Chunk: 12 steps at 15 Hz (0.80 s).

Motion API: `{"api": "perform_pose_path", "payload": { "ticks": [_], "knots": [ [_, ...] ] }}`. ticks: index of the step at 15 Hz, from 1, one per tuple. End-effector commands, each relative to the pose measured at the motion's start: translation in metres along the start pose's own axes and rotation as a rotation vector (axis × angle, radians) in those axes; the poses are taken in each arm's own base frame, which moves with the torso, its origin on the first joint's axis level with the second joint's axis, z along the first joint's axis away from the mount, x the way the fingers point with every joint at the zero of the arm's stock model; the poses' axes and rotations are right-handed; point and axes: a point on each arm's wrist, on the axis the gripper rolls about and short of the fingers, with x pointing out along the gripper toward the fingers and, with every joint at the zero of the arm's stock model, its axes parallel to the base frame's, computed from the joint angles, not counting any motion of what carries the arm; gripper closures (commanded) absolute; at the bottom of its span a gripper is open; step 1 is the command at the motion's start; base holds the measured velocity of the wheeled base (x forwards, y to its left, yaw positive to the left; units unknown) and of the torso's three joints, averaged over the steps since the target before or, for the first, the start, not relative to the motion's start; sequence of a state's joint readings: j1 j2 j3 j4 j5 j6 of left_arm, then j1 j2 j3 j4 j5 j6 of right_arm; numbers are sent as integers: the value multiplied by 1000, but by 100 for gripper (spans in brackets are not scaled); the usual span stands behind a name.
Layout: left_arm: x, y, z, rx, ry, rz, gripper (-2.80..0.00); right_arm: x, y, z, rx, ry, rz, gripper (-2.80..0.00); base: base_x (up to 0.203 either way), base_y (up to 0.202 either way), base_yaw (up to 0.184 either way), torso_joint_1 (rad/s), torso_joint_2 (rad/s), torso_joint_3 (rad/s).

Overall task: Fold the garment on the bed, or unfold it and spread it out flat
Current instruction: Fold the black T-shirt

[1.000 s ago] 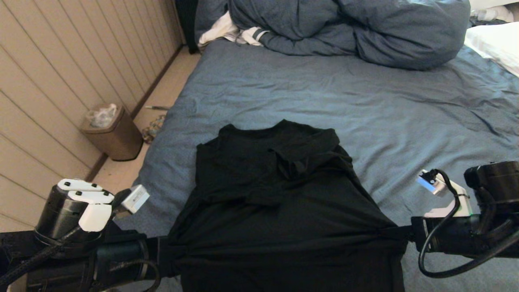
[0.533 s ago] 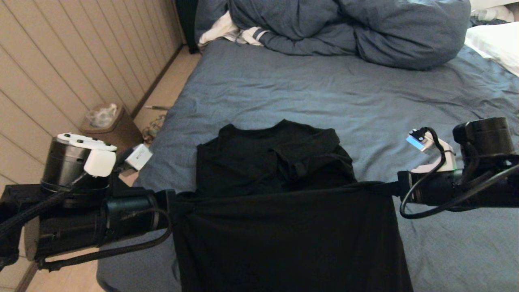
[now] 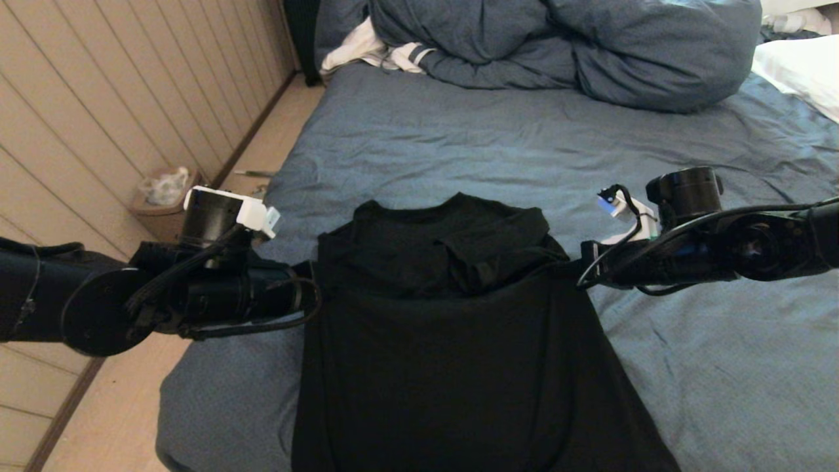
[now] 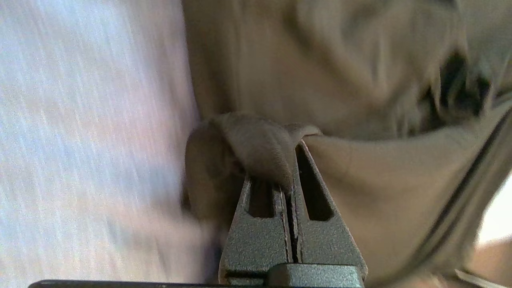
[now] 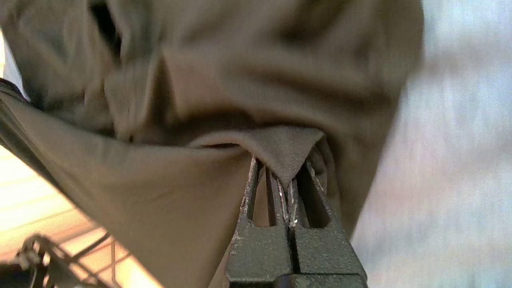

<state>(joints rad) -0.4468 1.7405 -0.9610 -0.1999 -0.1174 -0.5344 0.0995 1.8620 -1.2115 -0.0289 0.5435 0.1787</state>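
**Shirt held at both sides, lower half raised over upper half**

The head view shows the black shirt on the near part of the bed, plain side up. Its nearest portion hangs off the near edge of the bed. A slack, sagging edge of cloth runs across the shirt from the left gripper to the right gripper. Beyond that edge the collar end lies flat on the sheet, with a rumpled fold near its middle.

The head view does not show the fingertips; they merge with the dark cloth. The wrist views supply this detail. In the left wrist view, the left gripper is closed tight on a bunched fold of the shirt. In the right wrist view, the right gripper is likewise clamped on a pointed corner of the shirt.

Only the head view shows the surroundings. A bin stands on the floor at the left. At the far end of the bed lie a blue duvet, a white cloth and a white pillow.
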Motion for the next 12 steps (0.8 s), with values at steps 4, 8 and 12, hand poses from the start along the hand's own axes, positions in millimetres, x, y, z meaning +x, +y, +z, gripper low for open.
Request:
{"api": "perform_pose_path", "payload": {
  "ticks": [4, 8, 12],
  "knots": [
    [34, 15, 26, -6, -27, 37, 0, 35, -7, 19, 11, 11, 17, 0, 0, 0, 0, 0, 0, 0],
    [43, 16, 31, 11, -23, 56, -280, 45, -13, 20, 17, 19, -17, -280, 0, 0, 0, 0, 0, 0],
    [23, 10, 35, 18, -50, 55, -280, 37, -8, 21, 12, 10, -15, -280, 0, 0, 0, 0, 0, 0]
  ]
}}
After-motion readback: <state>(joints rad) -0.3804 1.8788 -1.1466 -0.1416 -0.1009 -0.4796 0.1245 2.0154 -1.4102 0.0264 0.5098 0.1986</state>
